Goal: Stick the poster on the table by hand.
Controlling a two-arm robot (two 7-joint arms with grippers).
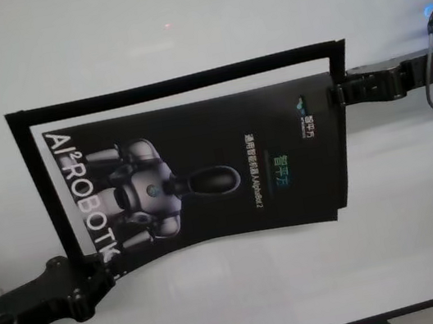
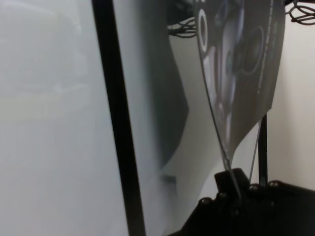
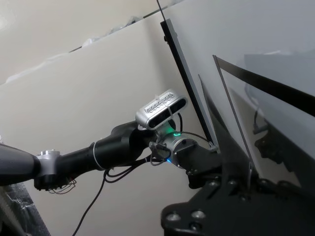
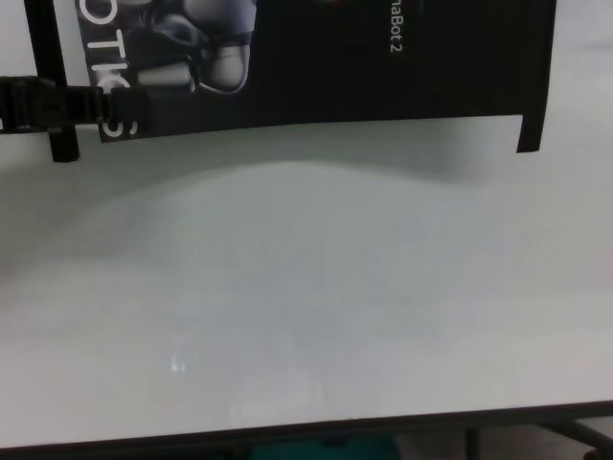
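Black poster held over the white tabletop, seemingly lifted off it and bowed. Left pincer clamped on its near-left corner; right pincer clamped on its far-right edge, beside a tape strip.

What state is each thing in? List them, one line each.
poster: held above the table by both tools, sagging, not stuck down.
tape strips: framing the poster's place, three visible, stuck flat on the table.
left tool: shut on the poster's near left corner.
right tool: shut on the poster's far right corner.
table: bare white under the poster, which shades it.
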